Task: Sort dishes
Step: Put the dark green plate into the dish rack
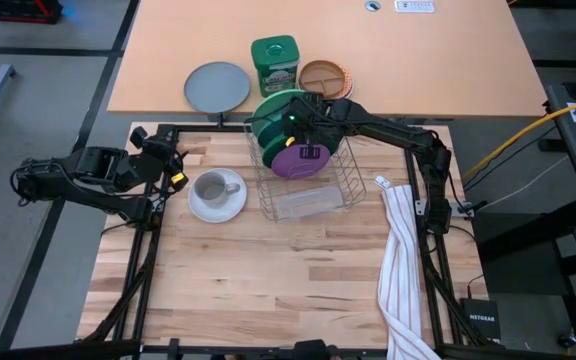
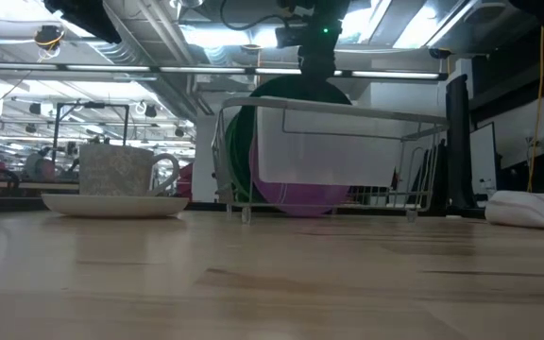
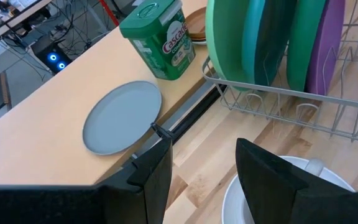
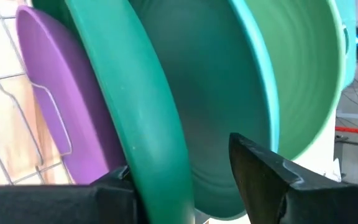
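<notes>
So the round green and teal plates [image 1: 268, 112] are standing on edge in the white wire dish rack [image 1: 303, 192], next to a purple plate [image 1: 301, 158]. My right gripper [image 4: 182, 177] is over the rack, jaws straddling the dark green plate's rim [image 4: 148, 124], not squeezing yet by the look of it. If I close off-centre it'll probably slip or knock its neighbours. Left gripper [image 3: 202, 174] hangs open beside the rack, near the grey mug on its white saucer [image 1: 216, 194].

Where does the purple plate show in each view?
High view: purple plate at the front of the wire rack, centre.
Low view: behind the rack's clear tray, centre.
Left wrist view: upper right corner.
Right wrist view: left side.
Shared landmark: the green plates racked beside it.
</notes>
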Robot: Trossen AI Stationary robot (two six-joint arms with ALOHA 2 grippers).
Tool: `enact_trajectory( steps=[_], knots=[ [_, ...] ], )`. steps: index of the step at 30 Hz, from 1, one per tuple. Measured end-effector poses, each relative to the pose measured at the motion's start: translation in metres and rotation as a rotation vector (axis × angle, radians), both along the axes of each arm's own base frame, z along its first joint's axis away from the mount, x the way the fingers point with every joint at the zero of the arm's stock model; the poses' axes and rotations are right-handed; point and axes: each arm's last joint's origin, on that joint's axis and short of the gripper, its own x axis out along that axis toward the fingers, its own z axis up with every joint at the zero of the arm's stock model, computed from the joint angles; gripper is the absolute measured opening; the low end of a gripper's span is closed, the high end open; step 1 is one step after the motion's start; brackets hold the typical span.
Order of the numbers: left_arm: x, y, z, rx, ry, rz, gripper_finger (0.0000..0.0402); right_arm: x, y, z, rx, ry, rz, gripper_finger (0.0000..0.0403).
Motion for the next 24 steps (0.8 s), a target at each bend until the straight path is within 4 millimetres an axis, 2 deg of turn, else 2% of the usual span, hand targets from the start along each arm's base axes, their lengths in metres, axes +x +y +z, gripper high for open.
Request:
enact_trajectory(
  steps=[7,14,24],
  knots=[
    [0.0,0.0,0.0,-0.007,-0.011,0.006,0.0166,0.0,0.0,0.0,0.0,0.018,0.029,0.0175],
    [0.0,0.0,0.0,-0.009,-0.015,0.008,0.0166,0.005,0.017,0.0,-0.07,0.063,0.067,0.0175],
    [0.0,0.0,0.0,-0.009,-0.015,0.008,0.0166,0.009,0.036,-0.001,-0.065,0.09,0.119,0.0175]
  ],
)
